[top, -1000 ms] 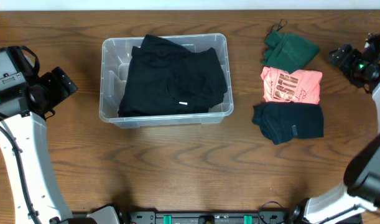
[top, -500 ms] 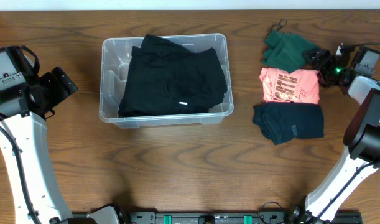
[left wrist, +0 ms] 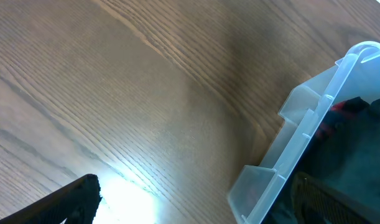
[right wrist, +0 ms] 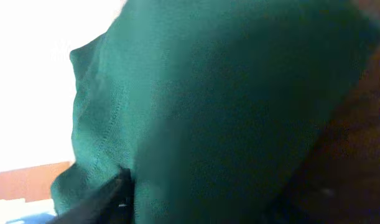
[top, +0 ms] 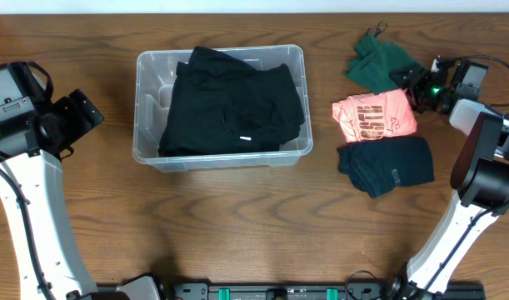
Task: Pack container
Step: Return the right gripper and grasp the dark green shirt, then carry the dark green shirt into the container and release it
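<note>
overhead, we see the container (top: 147, 125) left of centre on the desk (top: 237, 233), with a black garment (top: 233, 104) already lying in it. we judge the step in hand is moving the next piece: the right end effector (top: 416, 84) sits at the green garment (top: 375, 65), just beside the pink shirt (top: 375, 117). green cloth fills the right wrist view, and we cannot tell whether it grips. next comes a firm pinch and a pull to the far right corner of the desk. a dark teal garment (top: 386, 162) lies nearer. the left end effector (top: 86, 115) hangs wide and empty left of the container.
</note>
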### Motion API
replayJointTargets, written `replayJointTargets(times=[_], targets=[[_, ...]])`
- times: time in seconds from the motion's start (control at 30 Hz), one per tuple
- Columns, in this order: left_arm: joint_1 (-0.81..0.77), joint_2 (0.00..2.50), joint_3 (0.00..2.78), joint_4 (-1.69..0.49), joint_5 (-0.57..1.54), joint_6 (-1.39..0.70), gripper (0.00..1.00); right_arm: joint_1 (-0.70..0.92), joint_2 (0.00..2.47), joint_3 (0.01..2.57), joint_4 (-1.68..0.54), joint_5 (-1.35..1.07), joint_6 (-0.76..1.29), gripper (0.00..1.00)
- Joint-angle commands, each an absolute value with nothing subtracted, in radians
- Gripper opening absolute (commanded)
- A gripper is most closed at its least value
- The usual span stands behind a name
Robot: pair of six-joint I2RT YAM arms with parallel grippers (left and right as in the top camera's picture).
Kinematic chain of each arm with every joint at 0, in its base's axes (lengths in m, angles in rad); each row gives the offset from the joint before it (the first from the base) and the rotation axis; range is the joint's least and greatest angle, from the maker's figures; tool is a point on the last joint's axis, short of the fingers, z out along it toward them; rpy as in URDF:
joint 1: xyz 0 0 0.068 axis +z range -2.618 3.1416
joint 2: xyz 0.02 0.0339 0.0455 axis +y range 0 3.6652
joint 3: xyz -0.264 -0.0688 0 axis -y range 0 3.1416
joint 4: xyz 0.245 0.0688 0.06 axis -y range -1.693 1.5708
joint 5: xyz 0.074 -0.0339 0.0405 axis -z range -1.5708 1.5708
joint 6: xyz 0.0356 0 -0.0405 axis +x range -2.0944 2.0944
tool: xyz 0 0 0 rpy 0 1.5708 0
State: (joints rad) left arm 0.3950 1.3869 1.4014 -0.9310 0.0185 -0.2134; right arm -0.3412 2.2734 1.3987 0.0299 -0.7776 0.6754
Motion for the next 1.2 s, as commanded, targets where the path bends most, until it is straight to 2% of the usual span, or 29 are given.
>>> replayJointTargets(times=[0.0,0.17,0.47,0.6,0.73,0.8,1.0,1.17], targets=[[0.398,1.391,1.406,-0.931,0.007,-0.223,0.98,-0.336,2.297,1.391,0.027,-0.763,0.703,0.39],[0.398,1.391,1.406,-0.931,0.007,-0.223,0.98,-0.353,2.294,1.391,0.027,-0.781,0.702,0.35],[0.398,1.391,1.406,-0.931,0.007,-0.223,0.98,-0.411,2.173,1.392,0.034,-0.919,0.710,0.22],[0.398,1.391,1.406,-0.931,0.007,-0.223,0.98,-0.422,2.076,1.392,0.034,-0.934,0.710,0.11],[0.398,1.391,1.406,-0.931,0.007,-0.223,0.98,-0.418,1.983,1.392,0.034,-0.951,0.710,0.07],[0.398,1.391,1.406,-0.931,0.007,-0.223,0.98,-0.416,1.948,1.392,0.033,-0.954,0.712,0.01],[0.398,1.391,1.406,-0.931,0.007,-0.223,0.98,-0.392,1.856,1.392,0.086,-1.046,0.797,0.01],[0.398,1.391,1.406,-0.931,0.007,-0.223,0.98,-0.297,1.809,1.392,0.231,-1.178,0.926,0.01]])
